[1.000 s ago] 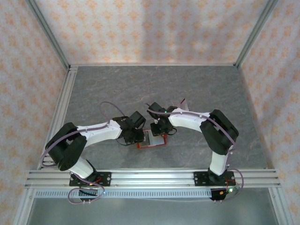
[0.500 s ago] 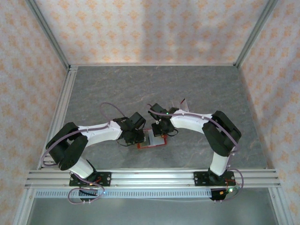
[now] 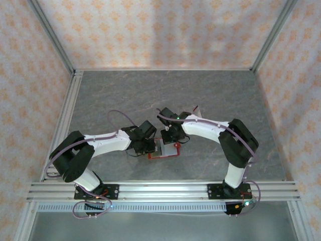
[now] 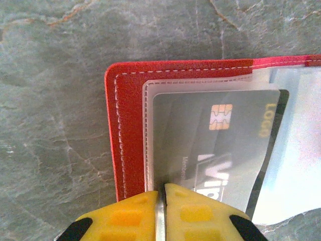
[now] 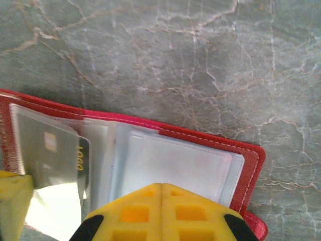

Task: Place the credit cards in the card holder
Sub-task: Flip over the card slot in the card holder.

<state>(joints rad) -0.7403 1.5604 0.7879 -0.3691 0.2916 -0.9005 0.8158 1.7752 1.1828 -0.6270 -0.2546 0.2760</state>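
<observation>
Top view: card holder [image 3: 165, 152] sits partly under both wrists, with red edges, a grey patch and a whitish pocket visible. Cards are too small to read.
Left wrist: holder is cut at the 3 o'clock edge. The credit card [image 4: 215, 145] bottom is hidden by the left fingers [image 4: 195, 216] at 6 o'clock, and its print is blurred through the sleeve.
Right wrist: holder's 6 o'clock edge is behind the right fingers [image 5: 135, 213].

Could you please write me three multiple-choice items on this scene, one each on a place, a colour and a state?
1. Where does the card holder lie? A on the table between the left gripper and the right gripper; B at the table's far left corner; C at its far right corner.
2. Its cover's colour? A blue; B black; C red.
3. How do the right gripper's fingers stand? A wide apart; B shut together; C closed on a card.
Answers: A, the top view shows it between both arms' tips; C, the stitched cover is red; B, the yellow fingers meet without a gap.
</observation>
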